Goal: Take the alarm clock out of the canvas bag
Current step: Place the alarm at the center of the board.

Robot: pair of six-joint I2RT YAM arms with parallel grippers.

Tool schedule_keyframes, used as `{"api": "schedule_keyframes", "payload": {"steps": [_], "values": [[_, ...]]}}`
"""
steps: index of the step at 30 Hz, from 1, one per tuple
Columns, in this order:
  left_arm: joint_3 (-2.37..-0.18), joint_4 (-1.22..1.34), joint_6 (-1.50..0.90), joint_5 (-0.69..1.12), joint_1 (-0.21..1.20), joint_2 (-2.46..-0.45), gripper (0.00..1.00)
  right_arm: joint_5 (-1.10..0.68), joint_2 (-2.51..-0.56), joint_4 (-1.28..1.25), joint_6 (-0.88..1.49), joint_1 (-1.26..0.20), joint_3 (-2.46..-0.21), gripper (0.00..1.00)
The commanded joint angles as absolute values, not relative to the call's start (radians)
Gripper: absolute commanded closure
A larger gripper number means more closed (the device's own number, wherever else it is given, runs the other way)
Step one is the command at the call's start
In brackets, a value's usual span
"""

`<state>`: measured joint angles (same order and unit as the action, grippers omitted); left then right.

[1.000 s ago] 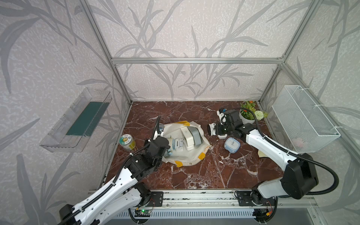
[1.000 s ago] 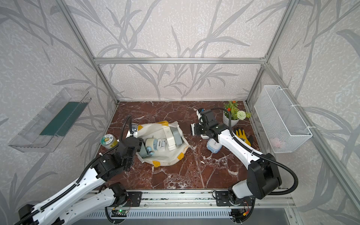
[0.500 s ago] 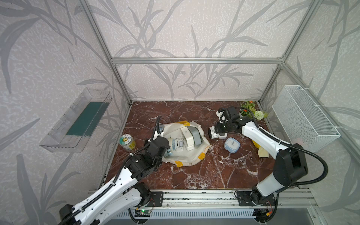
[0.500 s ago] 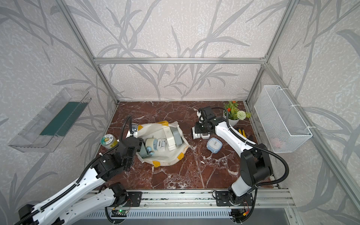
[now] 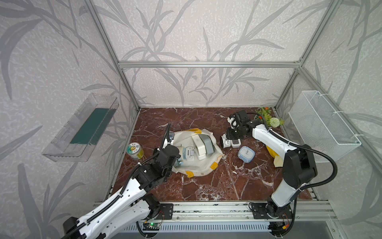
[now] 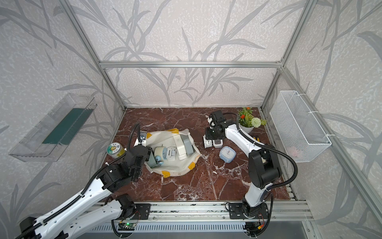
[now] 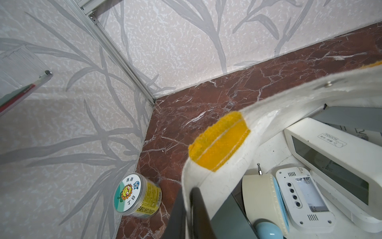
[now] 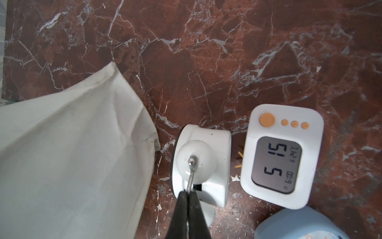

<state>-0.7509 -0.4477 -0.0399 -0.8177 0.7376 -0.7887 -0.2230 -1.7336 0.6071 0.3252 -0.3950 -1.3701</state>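
Note:
The cream canvas bag [image 5: 198,169] [image 6: 175,168] lies open on the marble, and several clocks show inside it, among them a cream and blue bell clock [image 6: 161,154] [image 7: 260,196]. My left gripper [image 7: 189,191] [image 5: 175,150] is shut on the bag's rim [image 7: 268,115] near a yellow patch. A white twin-bell alarm clock [image 8: 206,157] [image 5: 225,142] [image 6: 207,142] sits outside the bag, at the marble beside the bag's corner [image 8: 72,155]. My right gripper [image 8: 188,193] [image 5: 229,137] is shut on its thin metal handle.
A white digital clock [image 8: 279,157] [image 5: 236,142] and a blue square clock [image 5: 246,155] [image 8: 295,225] lie next to the white alarm clock. A tin can [image 5: 135,151] stands left of the bag. A potted plant [image 6: 248,122] and wire basket [image 5: 322,126] are at right.
My right arm has folded closer, its elbow swinging inward, and the white alarm clock has come down slightly beside the digital clock. The left arm and bag have not moved.

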Motion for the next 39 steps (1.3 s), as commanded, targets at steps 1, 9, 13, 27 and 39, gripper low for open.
{"api": "schedule_keyframes", "payload": {"steps": [1,9,13,27,39], "values": [[-0.756,-0.418,-0.015,-0.87,0.729,-0.776,1.0,-0.214,-1.766,0.64,0.333,-0.387,-1.375,1.0],[-0.77,-0.417,-0.021,-0.859,0.729,-0.792,1.0,-0.222,-1.765,0.628,0.339,-0.379,-1.367,0.99],[-0.77,-0.415,-0.016,-0.865,0.729,-0.793,1.0,-0.227,-1.775,0.631,0.339,-0.377,-1.38,0.97],[-0.766,-0.407,-0.012,-0.866,0.729,-0.791,1.0,-0.249,-1.797,0.623,0.357,-0.376,-1.396,0.88],[-0.768,-0.415,-0.015,-0.865,0.729,-0.778,1.0,-0.268,-1.793,0.606,0.38,-0.376,-1.392,0.68]]}}
